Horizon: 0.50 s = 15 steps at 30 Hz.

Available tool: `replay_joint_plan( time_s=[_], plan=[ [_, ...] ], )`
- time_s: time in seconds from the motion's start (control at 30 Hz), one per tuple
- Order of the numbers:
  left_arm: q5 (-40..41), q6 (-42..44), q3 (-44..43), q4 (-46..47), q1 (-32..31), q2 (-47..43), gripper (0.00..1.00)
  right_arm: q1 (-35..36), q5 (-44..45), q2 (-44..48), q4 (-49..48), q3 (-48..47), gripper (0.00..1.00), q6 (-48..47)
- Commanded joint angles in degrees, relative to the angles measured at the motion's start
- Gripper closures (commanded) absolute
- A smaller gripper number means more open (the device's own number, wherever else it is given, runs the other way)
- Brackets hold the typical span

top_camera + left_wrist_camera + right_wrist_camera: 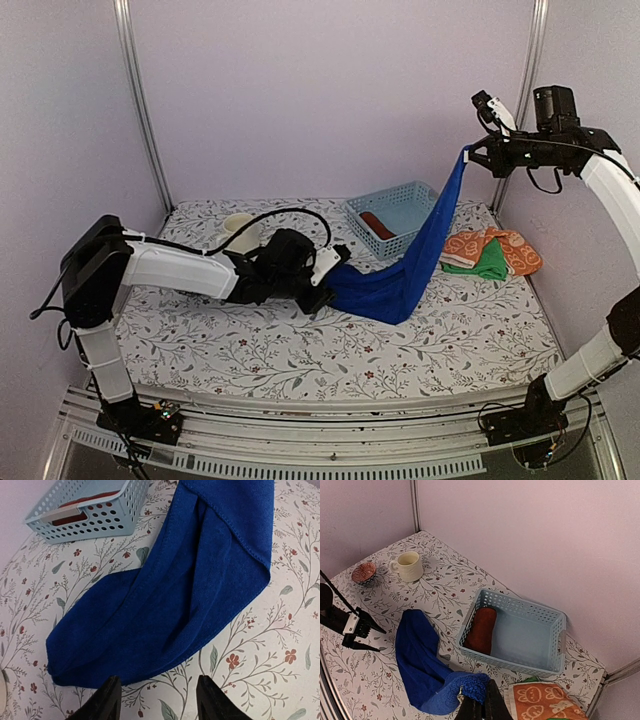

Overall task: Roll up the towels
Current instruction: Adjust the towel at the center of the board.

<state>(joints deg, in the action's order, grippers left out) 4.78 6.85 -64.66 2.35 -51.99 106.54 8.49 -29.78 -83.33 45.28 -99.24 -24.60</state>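
the left arm (pixel 170 268) lies low across the table (pixel 250 350), its white forearm stretched out nearly flat toward the middle, with a cream mug (pixel 238 228) just behind it and a little red bowl (pixel 363 572) beside the mug near the far left corner. the left gripper (pixel 328 283) hovers close over the flowered cloth with its two dark fingers (pixel 107 702) spread apart and nothing between them (the wrist view shows bare cloth in the gap). the near end of the blue towel (pixel 400 280) lies just in front of those fingertips, bunched and folded lengthwise on the table. from there it rises in a long slanting band up and to the right. behind it, toward the back wall, stands the pale blue basket (pixel 392 192), and the brown towel (pixel 481 629) lies rolled inside it along its left wall. right of the blue towel, an orange towel (pixel 500 248) with a white pattern lies crumpled on the table, with a green towel (pixel 487 264) tucked against its near edge. the right arm (pixel 615 190) stands tall at the right side, elbow high and forearm reaching back to the left. the right gripper (pixel 470 152) is well above the table with its fingers pinched closed on the top corner of the blue towel, so that end hangs from it.
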Motion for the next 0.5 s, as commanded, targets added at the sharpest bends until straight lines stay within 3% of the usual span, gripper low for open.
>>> replay_joint_plan(
  time_s=[0.0,0.17,0.27,0.47],
  plan=[
    [-0.29,-0.60,-1.46,0.71,4.77,1.31,0.48,-0.12,1.06,2.22,-3.39,2.13,0.96,0.31],
    [-13.56,2.82,-2.09,1.13,5.21,0.13,0.51,-0.10,2.97,2.14,-3.51,3.31,0.96,0.17],
    [-22.43,3.32,-2.13,3.62,3.47,1.68,0.49,-0.14,2.57,2.16,-3.70,3.61,0.96,0.24],
    [-21.19,2.10,-9.34,2.28,-1.08,11.66,0.46,-0.20,2.17,1.58,-3.68,3.92,0.96,0.34]
  ],
)
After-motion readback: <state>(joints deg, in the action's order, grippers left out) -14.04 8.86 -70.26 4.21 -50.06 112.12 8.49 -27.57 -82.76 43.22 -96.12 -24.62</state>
